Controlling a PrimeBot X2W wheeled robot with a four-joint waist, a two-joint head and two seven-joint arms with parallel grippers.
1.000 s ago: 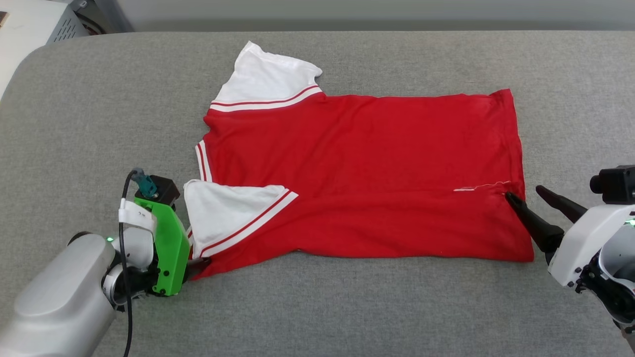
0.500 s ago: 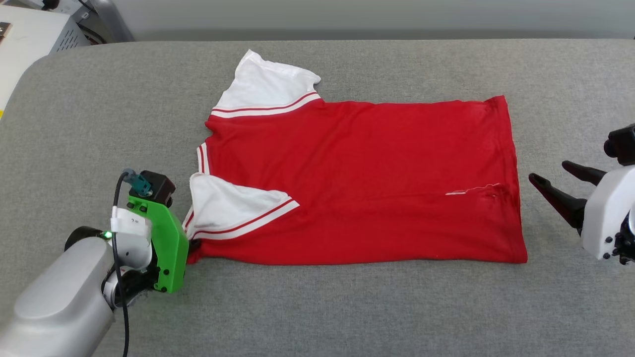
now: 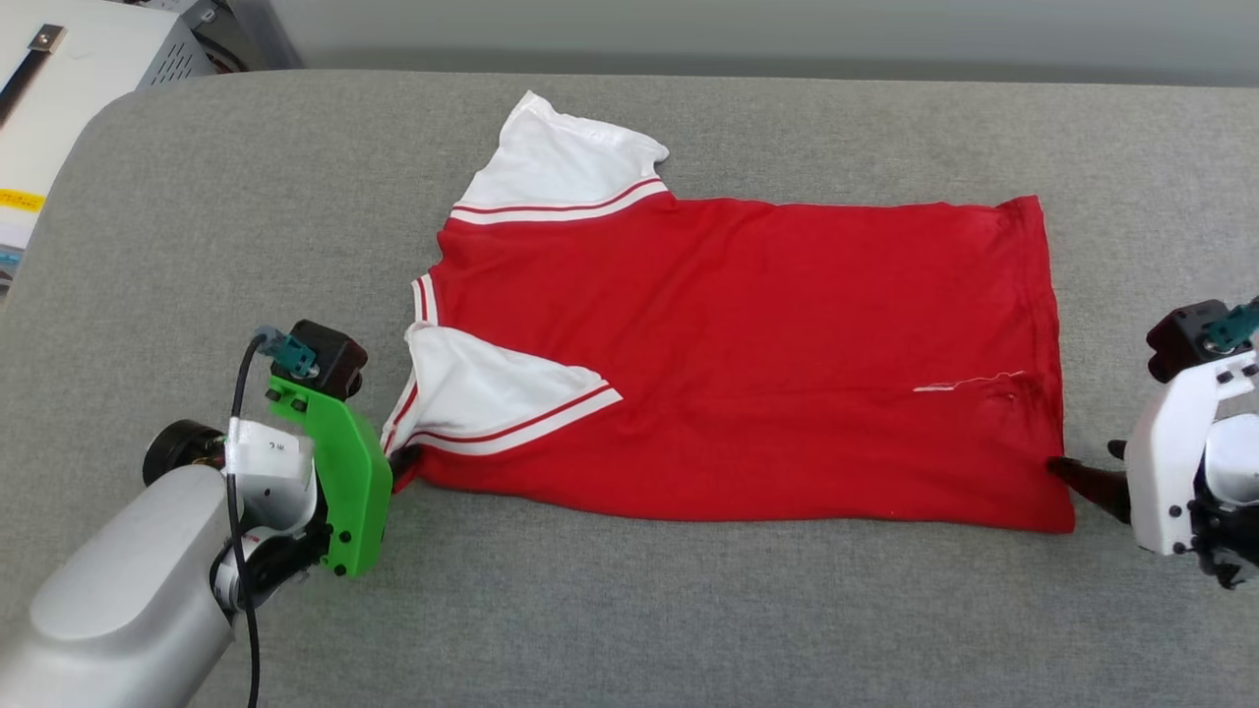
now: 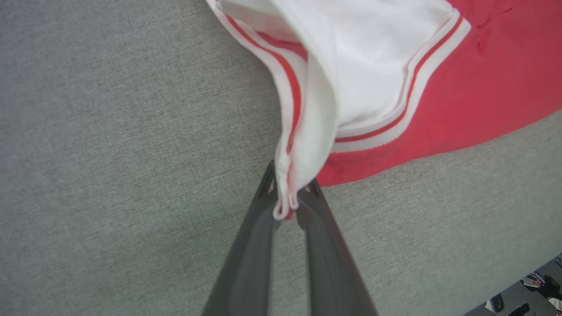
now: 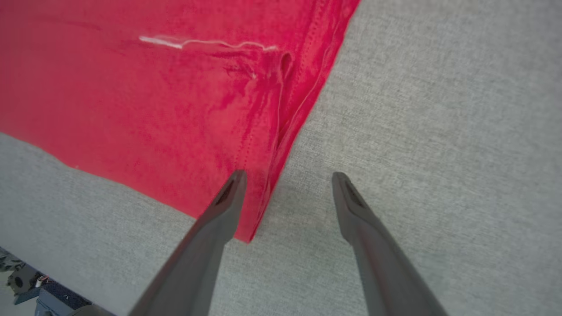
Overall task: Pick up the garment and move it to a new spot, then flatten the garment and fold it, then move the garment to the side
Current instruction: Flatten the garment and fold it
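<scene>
Wrist view centre, left gripper pinching red jersey T-shirt sleeve edge, head view lower left, green mount mostly hiding that pinch, right gripper spread.

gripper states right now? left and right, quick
left gripper: closed on the garment, pinching its white sleeve edge.
right gripper: open at the hem corner, holding nothing.

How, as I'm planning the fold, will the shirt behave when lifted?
Probably floppy: the shirt drapes in folds where the left gripper pinches its sleeve hem. Likely light too: thin cloth, lying nearly flat.
</scene>
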